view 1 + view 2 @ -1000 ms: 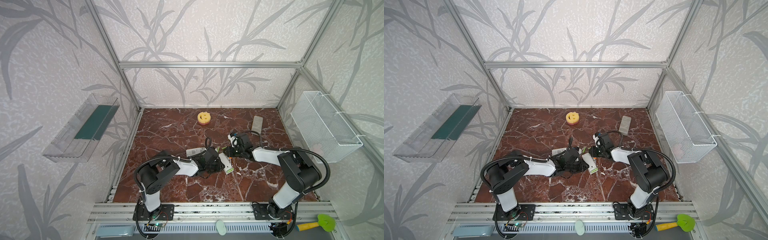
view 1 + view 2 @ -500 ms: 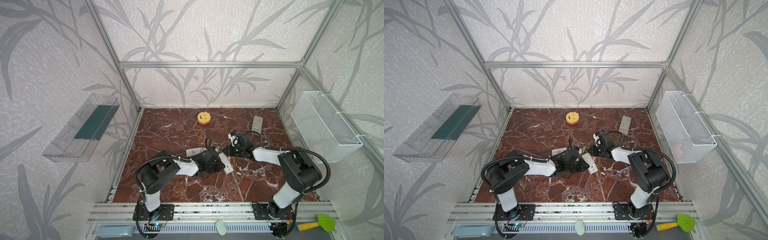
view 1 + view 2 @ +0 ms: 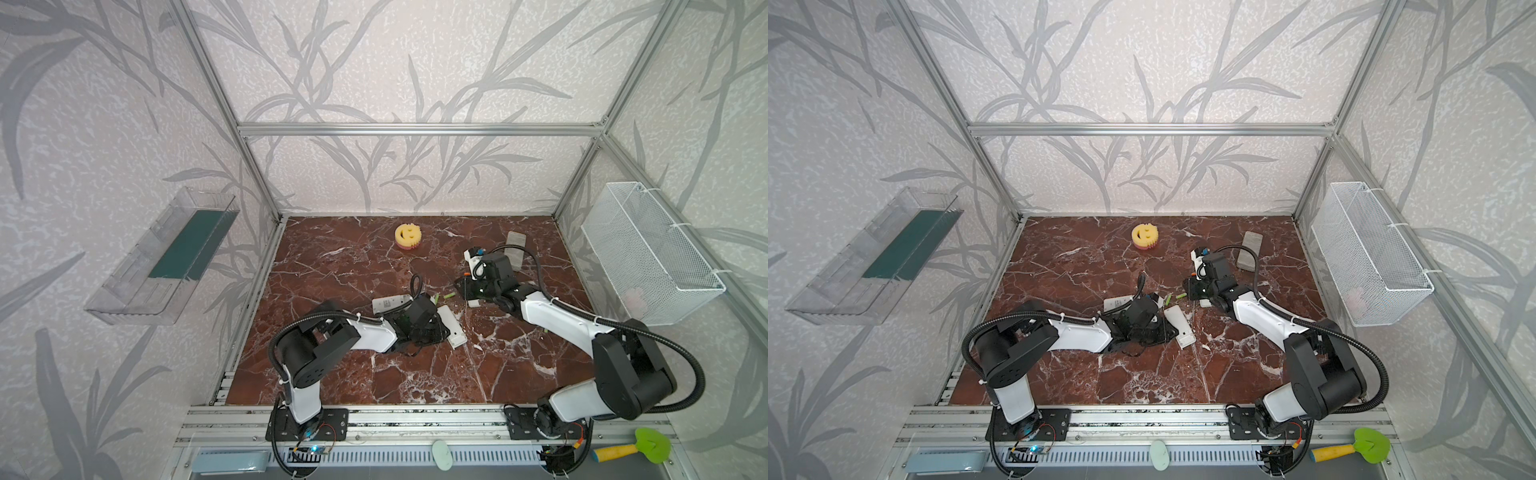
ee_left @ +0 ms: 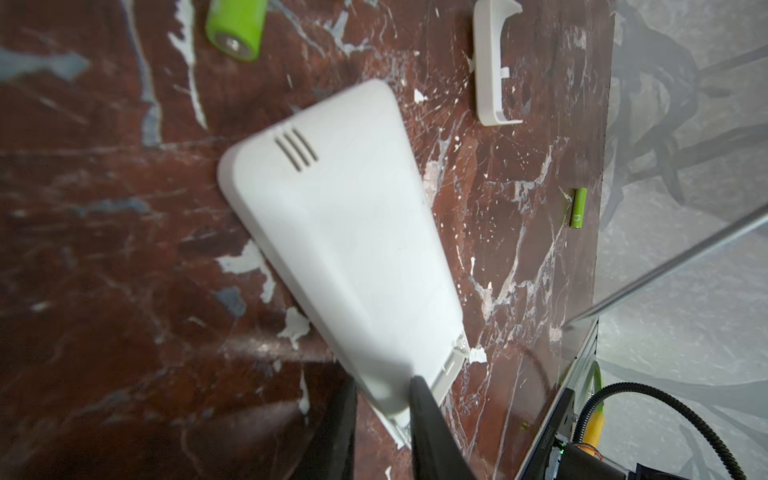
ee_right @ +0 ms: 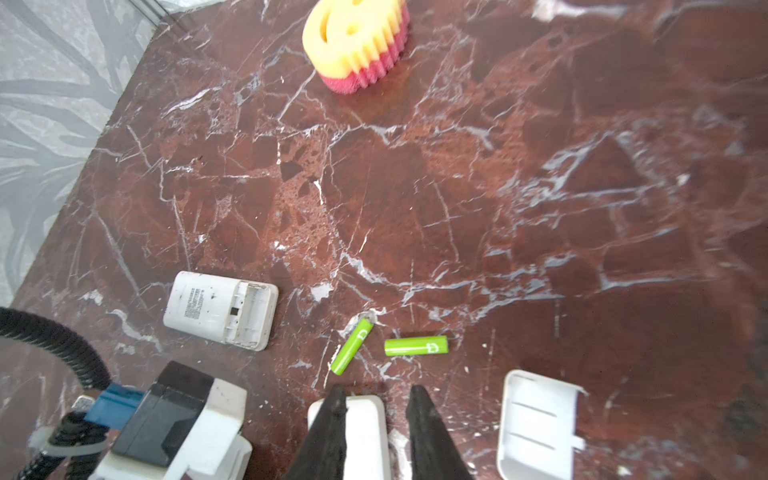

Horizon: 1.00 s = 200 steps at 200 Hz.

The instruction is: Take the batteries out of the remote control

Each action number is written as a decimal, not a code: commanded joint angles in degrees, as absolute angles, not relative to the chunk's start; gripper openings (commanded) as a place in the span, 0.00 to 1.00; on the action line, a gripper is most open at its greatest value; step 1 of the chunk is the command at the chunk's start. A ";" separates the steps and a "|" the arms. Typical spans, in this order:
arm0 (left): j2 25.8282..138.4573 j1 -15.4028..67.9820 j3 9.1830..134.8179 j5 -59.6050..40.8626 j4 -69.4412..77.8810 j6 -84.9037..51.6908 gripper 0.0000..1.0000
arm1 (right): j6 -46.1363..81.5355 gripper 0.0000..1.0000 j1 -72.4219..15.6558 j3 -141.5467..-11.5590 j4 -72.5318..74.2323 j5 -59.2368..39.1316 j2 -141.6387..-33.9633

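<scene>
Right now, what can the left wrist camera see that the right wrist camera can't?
Only the left wrist view shows the white remote along its long back, pinched at one end by the left gripper. Only the right wrist view shows the yellow sponge and a second remote with its battery bay open. Both show loose green batteries on the marble table.

No word, brand name or number can be read anywhere. Two lime-green batteries (image 5: 352, 346) (image 5: 416, 345) lying on the surface each carry a small pale logo near one end, like a rounded letter, too small to make out. A third battery (image 4: 578, 207) shows the same faint mark. A white remote (image 5: 220, 310) lying back up bears a block of tiny dark print, blurred past reading. A yellow sponge (image 5: 356, 36) is cut as a smiling face.
</scene>
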<state>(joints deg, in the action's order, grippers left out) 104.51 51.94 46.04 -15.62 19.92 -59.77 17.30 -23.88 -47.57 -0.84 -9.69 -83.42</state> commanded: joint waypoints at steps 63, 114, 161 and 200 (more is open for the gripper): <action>101.27 50.56 49.18 -13.89 9.03 -54.12 0.25 | 14.86 0.00 -18.83 -49.07 -20.54 3.71 -79.12; 99.34 50.47 51.17 -13.51 5.45 -51.94 0.25 | 16.75 0.00 -12.37 -48.77 -29.75 7.65 -79.99; 97.26 50.45 50.55 -13.10 4.96 -50.50 0.25 | 16.06 0.00 -9.94 -52.09 -36.14 8.97 -88.14; 94.96 50.36 49.29 -12.45 4.67 -49.10 0.25 | 16.93 0.02 -9.51 -55.17 -38.74 6.93 -96.39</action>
